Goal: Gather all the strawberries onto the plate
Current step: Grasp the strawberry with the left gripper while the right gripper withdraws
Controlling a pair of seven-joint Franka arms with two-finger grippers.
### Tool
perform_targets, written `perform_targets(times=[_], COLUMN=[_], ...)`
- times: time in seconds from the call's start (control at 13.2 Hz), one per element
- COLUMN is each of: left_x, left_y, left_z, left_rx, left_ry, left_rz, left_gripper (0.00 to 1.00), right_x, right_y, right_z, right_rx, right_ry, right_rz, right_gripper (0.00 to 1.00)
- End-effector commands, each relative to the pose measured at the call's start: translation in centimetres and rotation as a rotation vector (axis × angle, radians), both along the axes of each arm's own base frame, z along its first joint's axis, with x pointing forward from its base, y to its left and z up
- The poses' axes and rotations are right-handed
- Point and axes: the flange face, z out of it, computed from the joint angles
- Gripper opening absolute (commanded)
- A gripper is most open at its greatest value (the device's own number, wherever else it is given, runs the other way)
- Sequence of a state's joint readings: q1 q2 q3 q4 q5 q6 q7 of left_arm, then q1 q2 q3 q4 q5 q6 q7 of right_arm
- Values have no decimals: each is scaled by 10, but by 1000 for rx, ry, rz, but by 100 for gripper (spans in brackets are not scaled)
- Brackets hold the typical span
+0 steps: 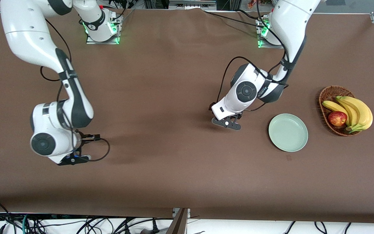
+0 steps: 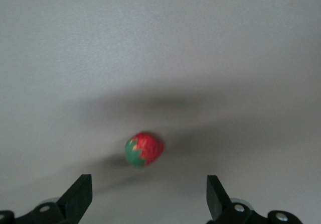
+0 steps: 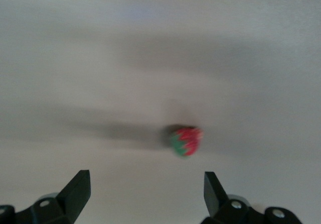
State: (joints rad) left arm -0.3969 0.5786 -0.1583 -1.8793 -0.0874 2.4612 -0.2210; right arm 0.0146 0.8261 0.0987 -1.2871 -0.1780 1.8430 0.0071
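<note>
No strawberries lie on the plate (image 1: 288,132) yet, so the whole collection seems left to do. Each wrist view shows one berry on the table just ahead of spread, empty jaws: one strawberry (image 2: 144,149) below the left gripper (image 2: 149,199), another strawberry (image 3: 186,140) below the right gripper (image 3: 146,196). From the front, both berries are hidden under the arms, and no third shows anywhere.

I work in a robot lab: my two arm bases (image 1: 102,27) are bolted on a table (image 1: 161,81) with brown cloth, and many loose cables (image 1: 28,221) hang under its edge, below my pincers.
</note>
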Motion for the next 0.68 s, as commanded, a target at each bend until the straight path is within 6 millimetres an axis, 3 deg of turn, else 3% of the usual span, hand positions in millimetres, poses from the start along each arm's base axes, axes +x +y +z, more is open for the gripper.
perform_targets(times=[0.0,0.08,0.15,0.45,0.6], left_x=[-14,-15,-16,-14,-12], left_y=[6,3,1,-2,1], left_z=[-25,-30,-32,-29,-26], left_rx=[-19,-25,-30,-27,13], left_ry=[-85,-94,-105,-118,-157], left_rz=[6,4,-4,-29,-112], left_gripper=[100,100,93,26,3], right_x=[-4,-5,-6,-16,-16], right_y=[-14,-14,-14,-30,-31], right_z=[-10,-20,-28,-55,-57], right_rx=[18,21,23,35,36], right_ry=[5,10,7,-9,-13], right_rz=[38,38,32,25,25], right_gripper=[100,100,100,100,99])
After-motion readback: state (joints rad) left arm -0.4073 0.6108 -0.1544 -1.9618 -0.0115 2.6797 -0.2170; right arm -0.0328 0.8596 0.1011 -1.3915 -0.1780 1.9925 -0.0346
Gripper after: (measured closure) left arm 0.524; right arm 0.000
